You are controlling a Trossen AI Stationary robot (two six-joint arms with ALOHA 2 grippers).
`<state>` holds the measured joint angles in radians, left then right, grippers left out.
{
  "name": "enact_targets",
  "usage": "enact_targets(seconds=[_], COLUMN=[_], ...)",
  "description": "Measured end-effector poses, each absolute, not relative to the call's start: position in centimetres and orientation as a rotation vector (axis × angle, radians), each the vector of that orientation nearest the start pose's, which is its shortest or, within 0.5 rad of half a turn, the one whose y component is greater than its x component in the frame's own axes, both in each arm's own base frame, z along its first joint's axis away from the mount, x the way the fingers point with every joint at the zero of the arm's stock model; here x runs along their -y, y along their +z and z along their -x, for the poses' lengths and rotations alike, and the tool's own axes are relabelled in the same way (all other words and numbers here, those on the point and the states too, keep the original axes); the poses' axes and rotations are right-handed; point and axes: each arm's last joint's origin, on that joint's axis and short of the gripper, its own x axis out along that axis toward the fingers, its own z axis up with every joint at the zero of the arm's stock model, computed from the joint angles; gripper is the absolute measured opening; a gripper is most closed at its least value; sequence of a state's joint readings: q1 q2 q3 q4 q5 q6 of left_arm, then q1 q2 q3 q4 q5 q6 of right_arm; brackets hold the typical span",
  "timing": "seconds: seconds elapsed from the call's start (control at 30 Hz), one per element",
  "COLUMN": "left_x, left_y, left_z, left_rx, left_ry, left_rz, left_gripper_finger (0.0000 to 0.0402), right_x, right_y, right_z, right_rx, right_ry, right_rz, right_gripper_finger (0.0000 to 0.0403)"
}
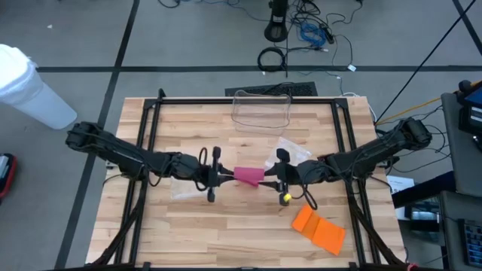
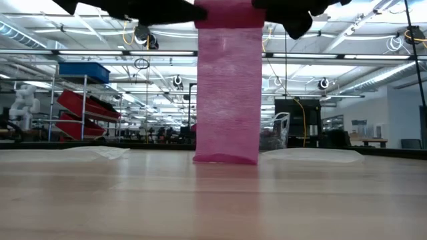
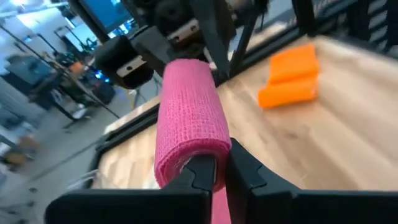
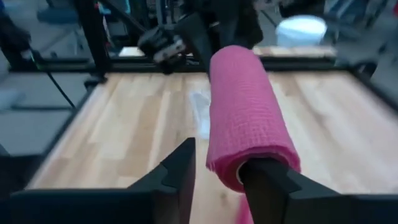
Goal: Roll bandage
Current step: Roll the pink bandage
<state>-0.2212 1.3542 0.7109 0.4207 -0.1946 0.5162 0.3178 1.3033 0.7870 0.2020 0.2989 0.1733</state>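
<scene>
Orange pack (image 1: 318, 228): lies flat on the counter (image 1: 226, 233) near its front edge, on the right side, well apart from both arms.
Left gripper (image 1: 219, 178): mid-counter, reaching in from the left — its fingers (image 3: 205, 174) are pinched closed on the left end of the bandage roll.
Bandage (image 1: 248, 176): a pink roll held in the air between the two grippers above the middle of the counter; in the low view a loose tail (image 2: 228, 93) hangs straight down from it and its lower end touches the wood.
Right gripper (image 1: 273, 178): mid-counter, reaching in from the right — its fingers (image 4: 270, 180) stand parted at the roll's right end, one of them pushed into the roll's core.
Wrappers (image 1: 295, 150): clear plastic, flat on the counter, one just behind the right gripper, the other under the left gripper.
Clear tub (image 1: 261, 111): stands near the counter's far edge, at the middle.
</scene>
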Motion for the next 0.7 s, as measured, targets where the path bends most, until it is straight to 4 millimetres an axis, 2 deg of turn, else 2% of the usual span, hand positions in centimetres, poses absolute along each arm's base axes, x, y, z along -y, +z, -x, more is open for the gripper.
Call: enact_targets(seconds=[0.17,0.33,0.6,0.7], left_x=[6.6,7.2,7.1,7.1], left_y=[22.9,22.7,22.7,22.8], left_z=[-29.1,-29.1,-29.1,-29.1], left_rx=[-0.219,-0.221,-0.219,-0.213], left_ry=[-0.051,-0.030,-0.013,-0.009], left_rz=[-0.671,-0.731,-0.686,-0.606], left_gripper_finger=[0.0015,0.0018,0.0022,0.0030], right_x=[-7.8,-7.8,-7.7,-7.6], right_y=[26.0,25.9,25.7,25.7], right_z=[-27.3,-27.3,-27.2,-27.2], right_rx=[-0.300,-0.309,-0.324,-0.333], right_ry=[-0.024,-0.024,-0.054,-0.050], right_rz=[-0.177,-0.180,-0.084,-0.036], right_gripper_finger=[0.0116,0.0095,0.0015,0.0009])
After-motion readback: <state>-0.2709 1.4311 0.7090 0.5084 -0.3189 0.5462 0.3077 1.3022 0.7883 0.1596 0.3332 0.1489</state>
